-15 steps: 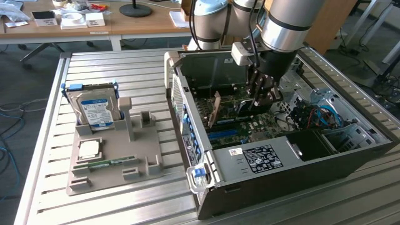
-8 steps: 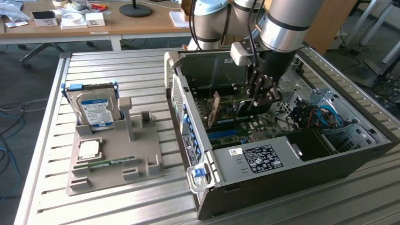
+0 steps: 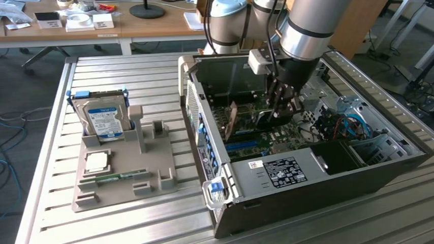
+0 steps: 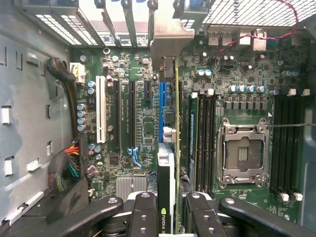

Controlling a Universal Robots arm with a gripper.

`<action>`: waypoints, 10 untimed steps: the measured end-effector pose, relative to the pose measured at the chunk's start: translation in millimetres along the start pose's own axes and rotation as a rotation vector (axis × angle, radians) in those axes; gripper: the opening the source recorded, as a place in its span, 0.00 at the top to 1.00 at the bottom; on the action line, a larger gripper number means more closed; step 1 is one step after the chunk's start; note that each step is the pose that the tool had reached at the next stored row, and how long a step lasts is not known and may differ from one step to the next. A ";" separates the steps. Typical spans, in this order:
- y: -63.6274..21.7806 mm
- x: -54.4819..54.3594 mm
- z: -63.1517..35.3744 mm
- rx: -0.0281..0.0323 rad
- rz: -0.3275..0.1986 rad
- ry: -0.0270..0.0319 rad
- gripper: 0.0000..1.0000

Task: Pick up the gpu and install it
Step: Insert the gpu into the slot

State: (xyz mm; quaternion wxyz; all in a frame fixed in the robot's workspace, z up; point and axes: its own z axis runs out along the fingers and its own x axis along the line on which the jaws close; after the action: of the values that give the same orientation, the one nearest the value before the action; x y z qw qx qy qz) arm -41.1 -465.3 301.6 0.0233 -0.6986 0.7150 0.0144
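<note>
While the hand [image 4: 168,219] is down inside the open computer case [image 3: 298,203], its fingers are closed partway on the gpu [image 4: 176,143], pinching the card edge-on from both sides. The gpu stands upright over the motherboard [image 4: 128,163], running along the blue slot [image 4: 162,98], with its pale bracket [image 4: 170,34] at the rear openings. I can't tell if the edge connector is in the slot yet. My read is that this is the seating step. To do it well I'd keep the card plumb and the bracket tucked into its rear gap. I'd press straight down evenly, no rocking, clear of the memory slots [image 4: 202,143] just beside it.
</note>
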 end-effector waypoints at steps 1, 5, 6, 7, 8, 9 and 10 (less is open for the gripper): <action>0.3 0.1 1.0 0.0000 0.000 0.0001 0.73; 1.6 0.2 2.9 -0.0001 0.000 0.0004 0.73; 2.2 0.3 3.1 -0.0001 0.000 0.0003 0.73; 2.8 0.3 3.2 -0.0001 0.000 0.0002 0.73; 3.5 0.3 3.4 0.0000 0.000 0.0001 0.73; 4.3 0.3 3.8 0.0001 0.000 -0.0002 0.73; 5.0 0.3 4.5 0.0002 0.000 -0.0004 0.73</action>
State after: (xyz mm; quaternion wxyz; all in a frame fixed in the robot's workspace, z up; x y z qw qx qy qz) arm -46.1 -465.2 297.0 0.0235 -0.6985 0.7151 0.0145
